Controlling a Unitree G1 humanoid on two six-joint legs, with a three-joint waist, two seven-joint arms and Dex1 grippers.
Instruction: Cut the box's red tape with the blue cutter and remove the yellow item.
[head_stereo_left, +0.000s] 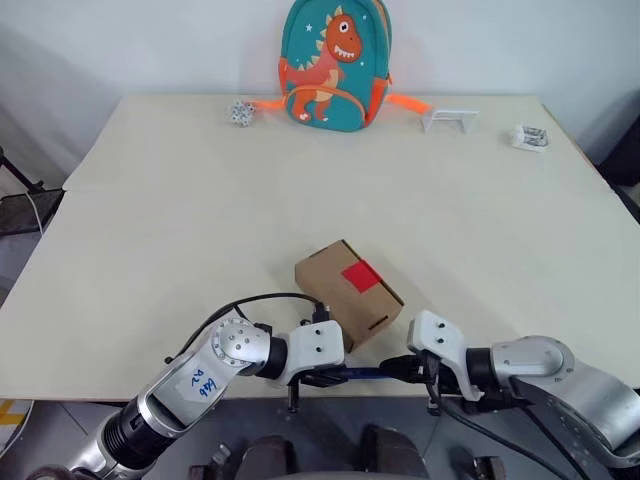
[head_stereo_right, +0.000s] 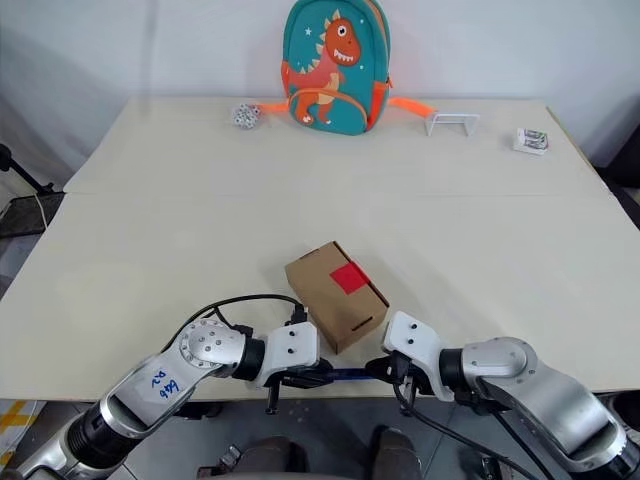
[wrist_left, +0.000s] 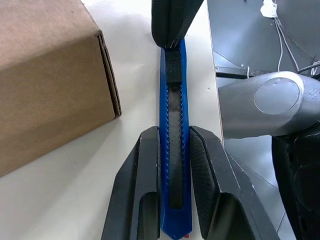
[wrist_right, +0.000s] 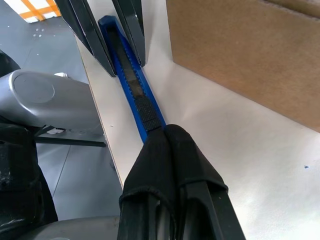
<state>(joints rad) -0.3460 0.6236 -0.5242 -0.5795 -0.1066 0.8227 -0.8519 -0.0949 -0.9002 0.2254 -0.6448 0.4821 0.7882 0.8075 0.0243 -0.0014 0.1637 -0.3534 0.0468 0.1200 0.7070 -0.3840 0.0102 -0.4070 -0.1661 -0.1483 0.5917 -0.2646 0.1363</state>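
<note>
Blue cutter (wrist_left: 174, 125) clamped by left end effector (wrist_left: 174, 165) and touched by closed right end effector (wrist_right: 167, 145).

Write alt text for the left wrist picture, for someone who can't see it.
Two black fingers of the left hand clamp a blue cutter that lies along the edge of a pale table. The right hand's shut black fingertips meet the cutter's far end by its dark slider. A brown box sits beside the cutter without touching it.
</note>
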